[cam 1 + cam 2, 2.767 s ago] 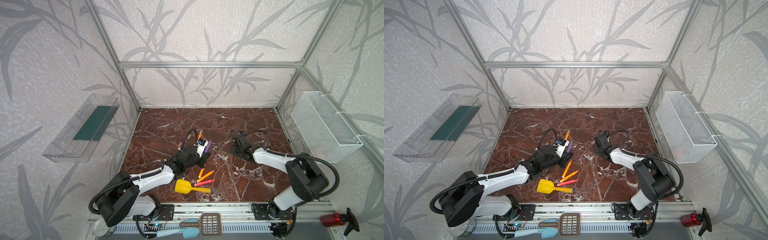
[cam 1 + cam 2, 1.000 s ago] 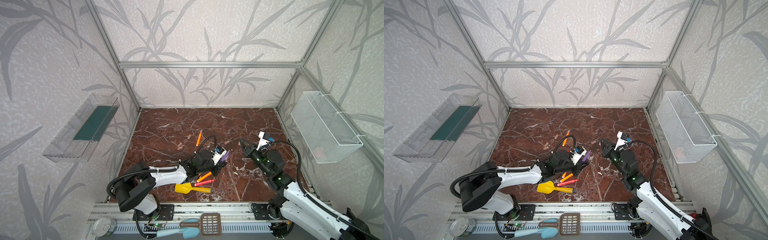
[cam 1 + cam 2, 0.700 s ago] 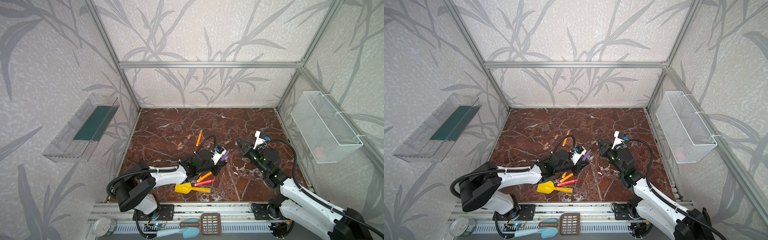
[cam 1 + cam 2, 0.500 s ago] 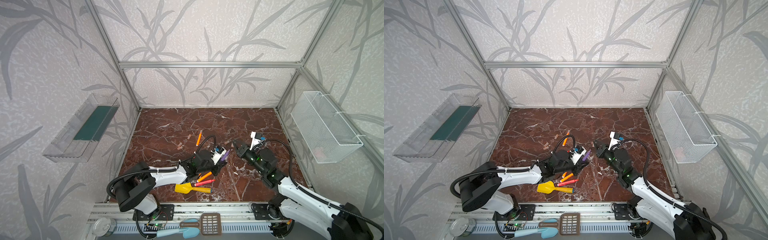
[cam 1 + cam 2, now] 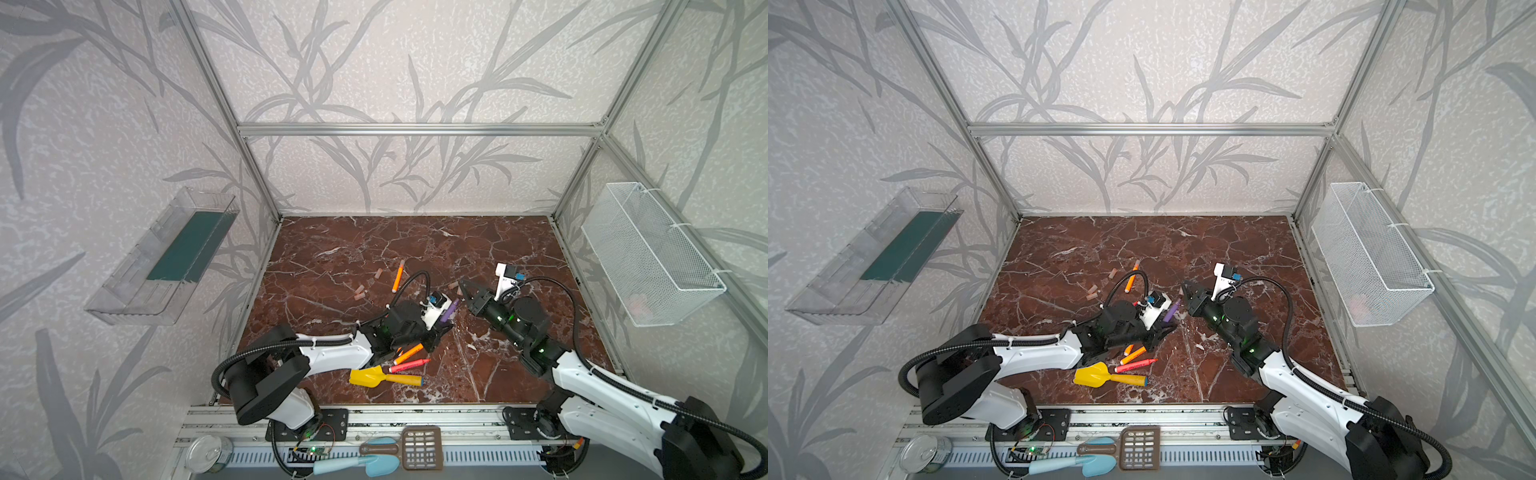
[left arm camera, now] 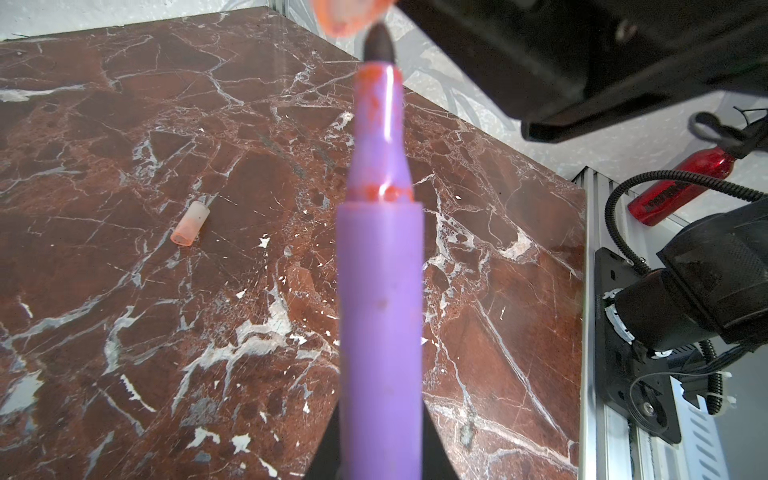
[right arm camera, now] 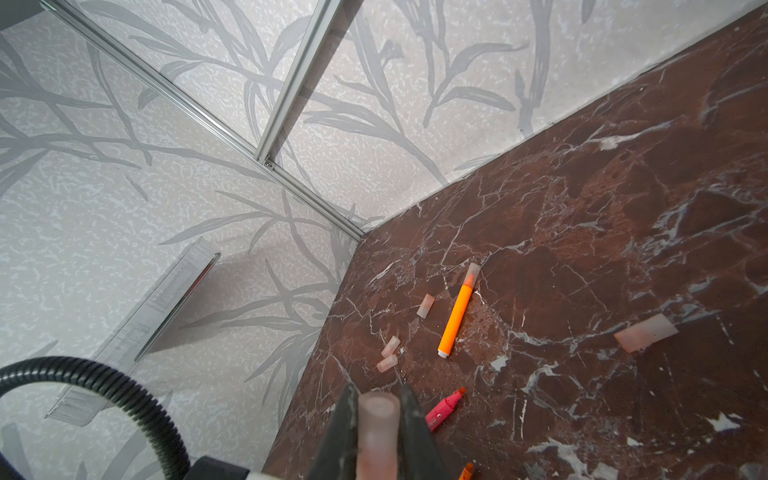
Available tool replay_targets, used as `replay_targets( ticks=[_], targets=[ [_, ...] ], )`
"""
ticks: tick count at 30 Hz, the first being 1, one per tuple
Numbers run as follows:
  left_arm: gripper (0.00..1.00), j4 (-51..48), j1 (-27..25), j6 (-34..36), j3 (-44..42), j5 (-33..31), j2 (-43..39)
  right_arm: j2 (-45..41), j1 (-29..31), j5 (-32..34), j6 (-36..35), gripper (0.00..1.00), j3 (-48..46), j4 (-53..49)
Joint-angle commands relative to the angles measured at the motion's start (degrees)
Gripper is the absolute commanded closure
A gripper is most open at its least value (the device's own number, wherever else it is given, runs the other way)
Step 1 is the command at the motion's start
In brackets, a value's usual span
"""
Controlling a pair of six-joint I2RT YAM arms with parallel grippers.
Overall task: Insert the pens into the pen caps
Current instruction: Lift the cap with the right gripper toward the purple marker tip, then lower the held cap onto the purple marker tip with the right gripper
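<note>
My left gripper [image 5: 444, 326] [image 6: 380, 415] is shut on a purple pen [image 5: 449, 311] [image 6: 380, 291], tip pointing right. My right gripper [image 5: 463, 284] [image 7: 376, 399] is shut on a pale pen cap [image 7: 376, 419]. In the left wrist view the cap's open mouth [image 6: 349, 12] sits just at the pen's dark tip. A capped orange pen [image 5: 398, 276] [image 7: 457, 316] lies behind. Three loose caps [image 5: 360, 293] [image 7: 390, 346] lie left of it and another lies nearer [image 7: 646, 332]. An orange pen [image 5: 409, 353] and a pink-red pen [image 5: 409, 365] lie by the left arm.
A yellow toy shovel [image 5: 382, 378] lies near the front edge. A wire basket [image 5: 648, 257] hangs on the right wall and a clear shelf [image 5: 166, 257] on the left wall. A red bottle [image 6: 681, 183] lies outside the frame rail.
My right gripper has moved left and higher with the cap, nearing the purple pen's tip. The left gripper and pen have stayed put over the last second.
</note>
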Motion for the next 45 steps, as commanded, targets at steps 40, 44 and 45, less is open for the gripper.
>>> replay_targets(
  ticks=[40, 44, 45],
  targets=[
    [1.00, 1.3, 5.9, -5.9, 6.1, 6.3, -1.5, 5.0, 9.8, 2.5, -0.3, 1.00, 6.3, -9.8],
    [1.00, -2.2, 5.6, -3.6, 6.5, 1.1, -2.7, 5.0, 11.2, 6.0, -1.5, 1.00, 7.3, -12.3],
    [1.00, -2.9, 5.4, -3.0, 6.6, -0.5, -3.0, 5.0, 11.7, 6.9, -1.9, 1.00, 7.7, -13.2]
  ],
)
